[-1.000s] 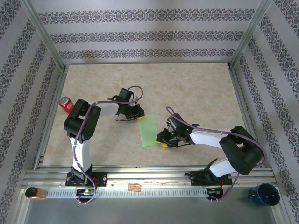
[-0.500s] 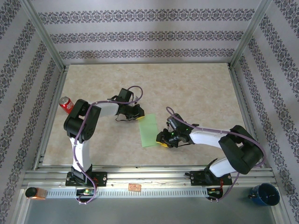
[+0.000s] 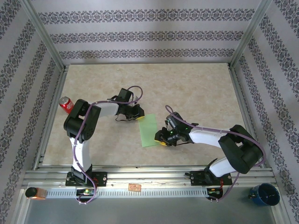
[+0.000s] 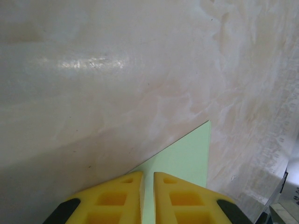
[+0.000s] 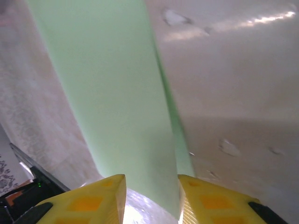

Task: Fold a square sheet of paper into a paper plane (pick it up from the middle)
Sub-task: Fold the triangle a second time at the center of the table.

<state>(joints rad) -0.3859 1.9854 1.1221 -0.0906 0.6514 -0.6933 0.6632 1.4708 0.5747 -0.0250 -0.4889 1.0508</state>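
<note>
The square sheet of paper point(image 3: 148, 131) is light green and lies mid-table as a tall rectangle, seemingly folded over. My left gripper point(image 3: 138, 116) sits at its far left corner. In the left wrist view its yellow fingers point(image 4: 117, 196) stand almost together on the sheet point(image 4: 187, 156), with green showing in the thin slit. My right gripper point(image 3: 163, 140) is at the sheet's near right edge. It is open in the right wrist view, its fingertips point(image 5: 105, 191) apart, and a raised green layer point(image 5: 117, 93) runs between them over a darker lower edge point(image 5: 180, 140).
A red soda can point(image 3: 66, 105) stands at the left table edge beside the left arm. A blue cup point(image 3: 264, 193) and a small orange object point(image 3: 35, 192) sit in front, beyond the rail point(image 3: 149, 176). Patterned walls and metal posts enclose the table.
My right gripper has edged slightly left toward the sheet. The left gripper and the sheet have stayed put.
</note>
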